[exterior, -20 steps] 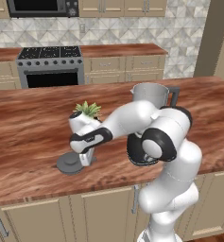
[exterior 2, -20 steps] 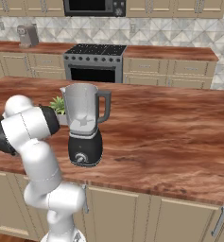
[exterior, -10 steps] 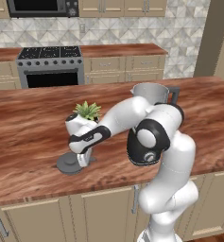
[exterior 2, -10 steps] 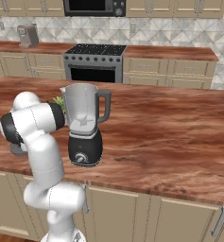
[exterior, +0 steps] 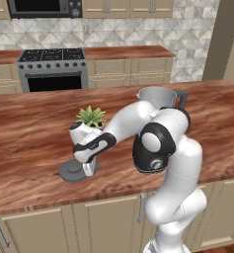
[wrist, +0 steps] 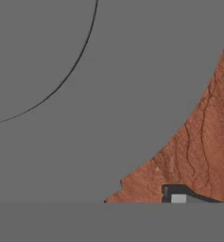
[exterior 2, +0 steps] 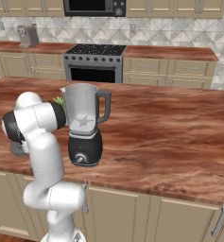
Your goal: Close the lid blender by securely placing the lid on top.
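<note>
Reaching low over the near-left part of the desk, the white arm bends down from its shoulder and sets the pincer right at the lid, a flat dark grey disc lying on the reddish wood close to the front edge. From where I stand the hand sits at the lid's right side, with the light-coloured fingers down against it, but I cannot tell how far apart the jaws stand or whether they have any hold on the disc; the lid lies flat on the wood. In the hand view the lid spreads grey across most of the picture, with a thin curved line marking its raised centre, and the wood grain shows to the right of its rim; one dark fingertip pokes up at the bottom over that wood. Just behind the hand is a small white pot with a spiky green plant. The blender stands upright well to the right of the lid, its clear greyish jar open at the top, dark handle turned to the right and a silver dial on its rounded black base. Across the kitchen a steel stove sits against the tiled back wall under a microwave.
</note>
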Robot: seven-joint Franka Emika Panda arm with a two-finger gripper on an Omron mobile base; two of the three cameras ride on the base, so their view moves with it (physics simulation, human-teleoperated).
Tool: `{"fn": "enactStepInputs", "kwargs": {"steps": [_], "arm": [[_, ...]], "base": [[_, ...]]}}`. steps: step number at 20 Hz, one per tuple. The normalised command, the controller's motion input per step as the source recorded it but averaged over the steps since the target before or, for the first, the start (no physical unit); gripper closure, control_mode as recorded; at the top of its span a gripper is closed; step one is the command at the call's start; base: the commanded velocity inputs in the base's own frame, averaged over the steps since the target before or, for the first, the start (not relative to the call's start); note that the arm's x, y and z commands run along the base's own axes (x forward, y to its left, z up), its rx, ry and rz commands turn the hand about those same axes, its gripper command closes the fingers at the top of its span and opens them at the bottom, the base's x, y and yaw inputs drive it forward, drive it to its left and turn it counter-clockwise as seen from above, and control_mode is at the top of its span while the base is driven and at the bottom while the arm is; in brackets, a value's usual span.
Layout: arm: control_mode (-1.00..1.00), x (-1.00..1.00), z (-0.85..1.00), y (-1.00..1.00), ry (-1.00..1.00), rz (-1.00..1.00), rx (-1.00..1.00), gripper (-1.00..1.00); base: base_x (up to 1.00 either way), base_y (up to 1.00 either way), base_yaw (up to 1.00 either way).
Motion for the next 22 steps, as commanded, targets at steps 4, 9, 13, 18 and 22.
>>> {"fn": "enactStepInputs", "kwargs": {"steps": [4, 9, 13, 18, 22], "arm": [[-1.0, -0.06, -0.31, -0.08, -0.09, 0.02, 0.04, 1.0], [-1.0, -0.06, 0.02, 0.02, -0.15, 0.01, 0.01, 1.0], [-1.0, -0.12, 0.82, 0.0, -0.13, 0.0, 0.06, 1.0], [-1.0, -0.17, 1.0, 0.0, -0.22, 0.04, 0.03, 1.0], [-1.0, -0.23, 1.0, 0.0, -0.31, 0.08, 0.04, 1.0]], "base": [[0.0, 0.0, 0.0], [0.0, 0.0, 0.0], [0.0, 0.0, 0.0], [0.0, 0.0, 0.0], [0.0, 0.0, 0.0]]}}
